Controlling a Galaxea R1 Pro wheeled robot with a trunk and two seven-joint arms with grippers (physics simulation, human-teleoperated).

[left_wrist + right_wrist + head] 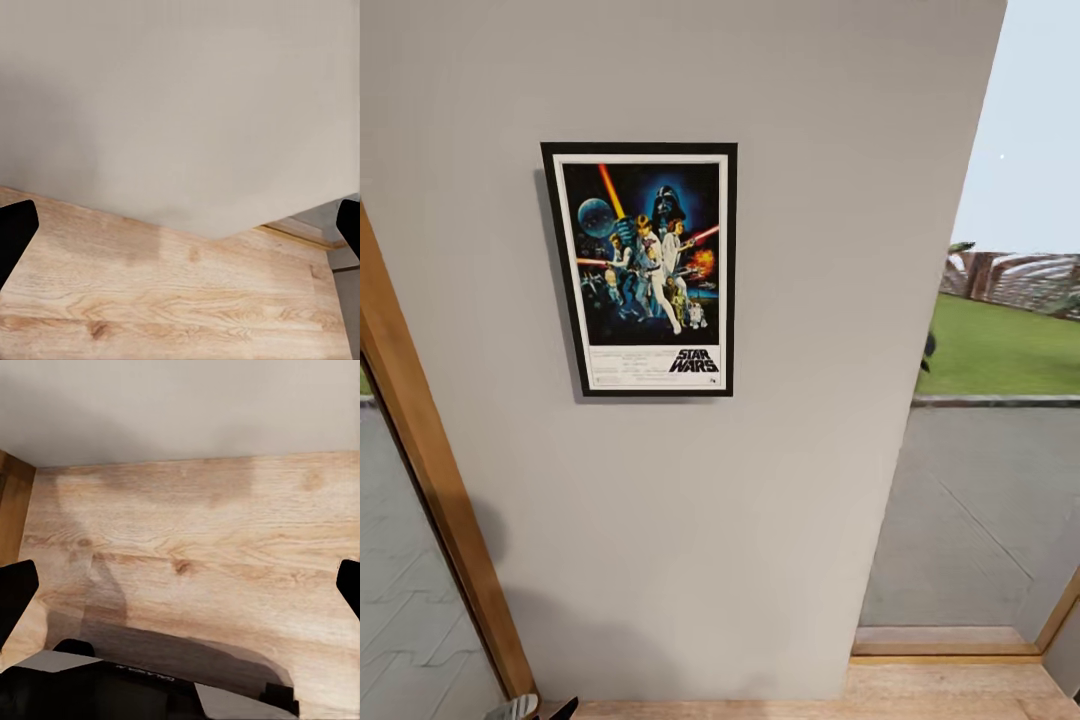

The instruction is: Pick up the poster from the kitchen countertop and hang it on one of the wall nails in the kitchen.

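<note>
The poster [644,268] hangs flat on the grey wall [780,480], toward eleven o'clock; it looks light, stiff and thin, best held by its frame edges. Both the left gripper [180,225] and right gripper [180,585] are spread wide, holding nothing, over the wooden floor [187,300].

We see even, soft daylight on the pale wall [760,500], brightest beside the open doorway [980,400]. The poster [645,268] throws a thin shadow along its left edge. Faint grey shadows pool low on the wall and across the wooden floor [195,547]. Wrist views look slightly soft; no glare.
</note>
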